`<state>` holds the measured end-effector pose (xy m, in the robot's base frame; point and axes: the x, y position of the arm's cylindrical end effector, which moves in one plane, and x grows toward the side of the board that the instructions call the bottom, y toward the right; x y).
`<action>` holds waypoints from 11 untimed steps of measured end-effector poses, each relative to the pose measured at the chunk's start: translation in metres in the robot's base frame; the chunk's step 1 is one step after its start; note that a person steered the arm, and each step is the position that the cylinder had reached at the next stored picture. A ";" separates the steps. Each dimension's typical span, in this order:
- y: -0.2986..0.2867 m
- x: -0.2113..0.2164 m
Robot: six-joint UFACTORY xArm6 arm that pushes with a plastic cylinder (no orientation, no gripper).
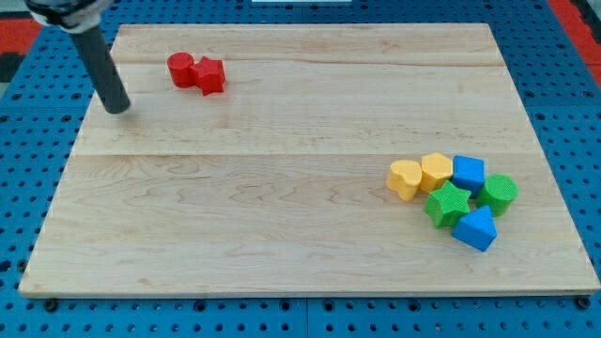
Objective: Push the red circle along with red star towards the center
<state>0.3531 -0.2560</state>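
Observation:
The red circle (180,69) and the red star (209,76) lie touching each other near the view's top left of the wooden board (282,207), the circle on the left. My tip (118,108) rests on the board to the left of and a little below the red circle, apart from it. The dark rod rises from the tip toward the view's top left corner.
A cluster of blocks sits at the view's right: two yellow blocks (405,177) (436,170), a green star (448,204), a green round block (499,192), and two blue blocks (468,173) (475,228). Blue pegboard (563,56) surrounds the board.

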 end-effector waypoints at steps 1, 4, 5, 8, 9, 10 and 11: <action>-0.009 -0.037; 0.018 -0.063; 0.025 -0.079; 0.074 -0.077; 0.086 -0.077; 0.099 -0.072; 0.108 -0.064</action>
